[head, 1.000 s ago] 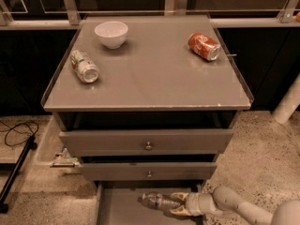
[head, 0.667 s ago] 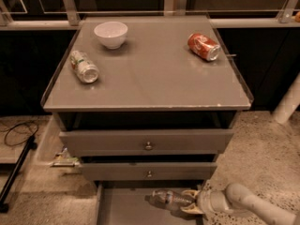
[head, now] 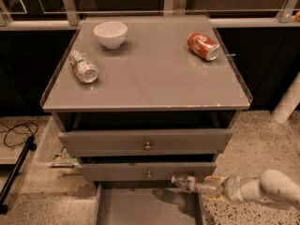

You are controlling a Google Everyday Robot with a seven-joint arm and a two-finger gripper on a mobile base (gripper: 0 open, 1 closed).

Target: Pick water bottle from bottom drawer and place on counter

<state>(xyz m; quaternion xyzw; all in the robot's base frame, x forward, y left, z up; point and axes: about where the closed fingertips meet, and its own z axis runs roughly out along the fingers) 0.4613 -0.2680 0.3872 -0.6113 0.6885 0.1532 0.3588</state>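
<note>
The water bottle point(head: 197, 185), clear with a red-and-white label and white cap, lies level in my gripper point(head: 216, 187), cap to the left. It hangs above the right side of the open bottom drawer point(head: 140, 207), in front of the middle drawer. My gripper is shut on the bottle's base end; the white arm point(head: 267, 191) comes in from the lower right. The counter point(head: 150, 74) is the glossy grey cabinet top above, well higher than the bottle.
On the counter lie a white bowl point(head: 110, 33) at the back left, a silver-green can point(head: 83, 66) on its side at the left, and a red soda can point(head: 203, 46) at the back right. Two knobbed drawers point(head: 147, 146) are closed. A black cable point(head: 16, 137) lies on the floor left.
My gripper has lifted the water bottle up and to the right, out of the bottom drawer, to the level of the middle drawer's front.
</note>
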